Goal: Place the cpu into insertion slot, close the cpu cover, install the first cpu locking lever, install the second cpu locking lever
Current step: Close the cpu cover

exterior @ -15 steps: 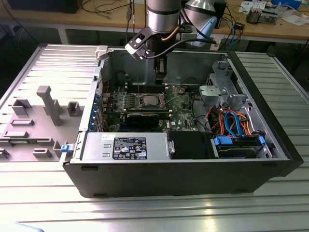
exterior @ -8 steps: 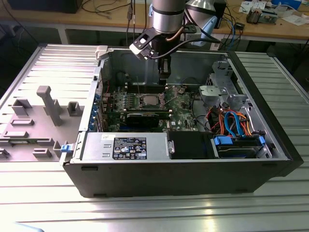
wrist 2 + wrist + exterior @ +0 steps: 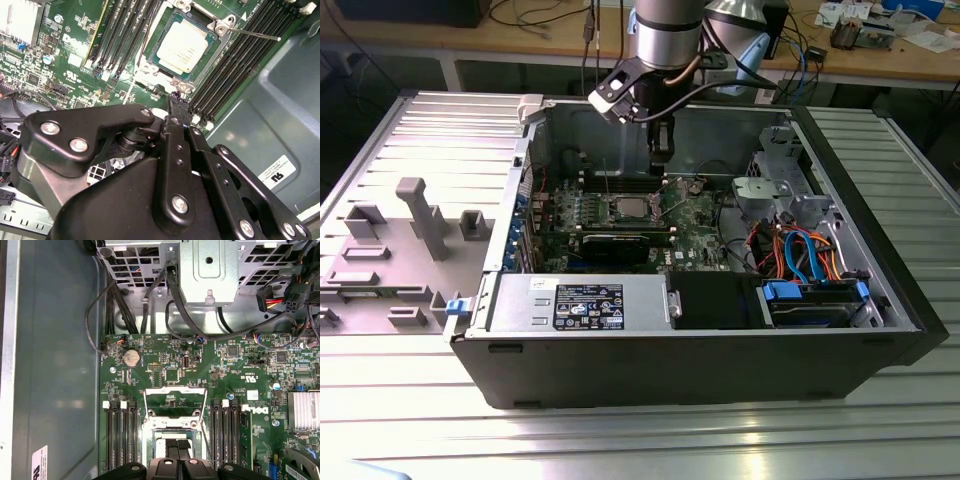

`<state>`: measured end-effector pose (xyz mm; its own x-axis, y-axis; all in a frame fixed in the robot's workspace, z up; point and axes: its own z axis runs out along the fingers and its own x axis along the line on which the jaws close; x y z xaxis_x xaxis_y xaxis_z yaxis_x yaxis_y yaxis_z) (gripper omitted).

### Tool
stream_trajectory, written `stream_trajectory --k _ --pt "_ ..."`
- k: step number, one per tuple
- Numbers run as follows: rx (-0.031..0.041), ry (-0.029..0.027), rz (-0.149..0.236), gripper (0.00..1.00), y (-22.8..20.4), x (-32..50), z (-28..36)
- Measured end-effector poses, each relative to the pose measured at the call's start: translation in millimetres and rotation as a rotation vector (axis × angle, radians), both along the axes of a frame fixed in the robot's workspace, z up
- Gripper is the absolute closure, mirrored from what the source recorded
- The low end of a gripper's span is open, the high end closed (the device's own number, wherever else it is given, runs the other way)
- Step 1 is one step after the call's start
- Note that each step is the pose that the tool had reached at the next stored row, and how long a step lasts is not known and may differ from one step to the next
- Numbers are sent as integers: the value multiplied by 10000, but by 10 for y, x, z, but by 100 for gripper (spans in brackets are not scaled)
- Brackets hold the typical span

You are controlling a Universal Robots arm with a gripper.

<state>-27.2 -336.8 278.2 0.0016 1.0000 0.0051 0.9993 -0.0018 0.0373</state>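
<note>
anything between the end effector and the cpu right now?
Nothing visible. In the second wrist view the end effector hangs beside the insertion slot, and the cpu lies in it with its top bare. A thin metal rod sticks out on the slot's far side, off that path.

The black tool, fingers drawn together, hangs over the green motherboard. Just past its tip the cpu lies silvery side up in the insertion slot, between black memory slots. A thin metal lever juts outward.
</note>
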Motion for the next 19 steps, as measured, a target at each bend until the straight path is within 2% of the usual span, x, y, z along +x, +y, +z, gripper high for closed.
stream_trajectory --k 4,9,12,14,19 --pt "0 0 0 89 -12 6 -1" --pt "0 2 -2 89 -13 71 0" --pt "0 12 0 89 -13 132 -1" --pt "0 31 -1 89 -13 218 -4" --pt "-1 55 0 89 -13 338 -17"
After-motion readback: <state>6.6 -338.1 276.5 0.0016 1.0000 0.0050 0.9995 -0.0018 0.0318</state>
